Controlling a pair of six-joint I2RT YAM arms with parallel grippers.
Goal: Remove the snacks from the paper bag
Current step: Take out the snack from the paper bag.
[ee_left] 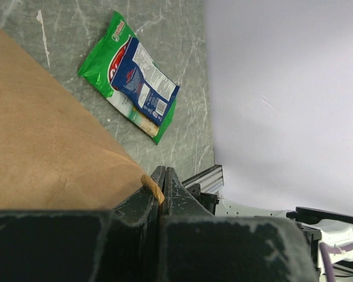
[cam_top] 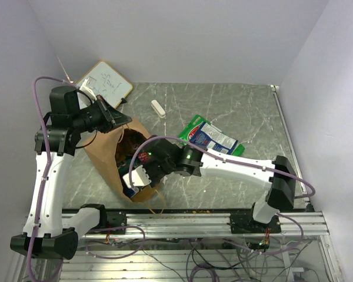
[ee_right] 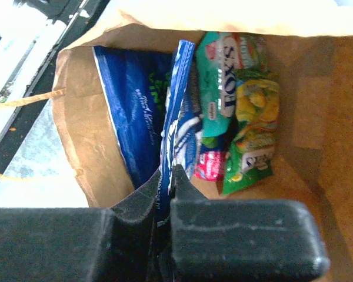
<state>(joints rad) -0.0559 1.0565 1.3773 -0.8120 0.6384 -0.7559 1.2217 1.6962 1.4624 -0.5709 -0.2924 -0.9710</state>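
Note:
The brown paper bag (cam_top: 109, 158) lies on the table with its mouth toward the arms. My left gripper (ee_left: 160, 179) is shut on the bag's rim (ee_left: 152, 187), holding it up at the far left side. Reaching into the mouth, my right gripper (ee_right: 170, 176) is shut on the edge of a blue packet (ee_right: 179, 106). Beside it inside lie a darker blue packet (ee_right: 129, 111), a teal one (ee_right: 223, 76), a multicoloured green-edged one (ee_right: 253, 135) and a tiny red one (ee_right: 209, 164). Out on the table a green packet (ee_left: 115, 70) lies under a blue one (ee_left: 144, 82).
A wood-framed whiteboard (cam_top: 105, 84) leans at the back left, close behind my left gripper (cam_top: 120, 120). A small white block (cam_top: 157, 108) lies behind the bag. The aluminium rail (cam_top: 212, 220) runs along the near edge, and walls close in on three sides.

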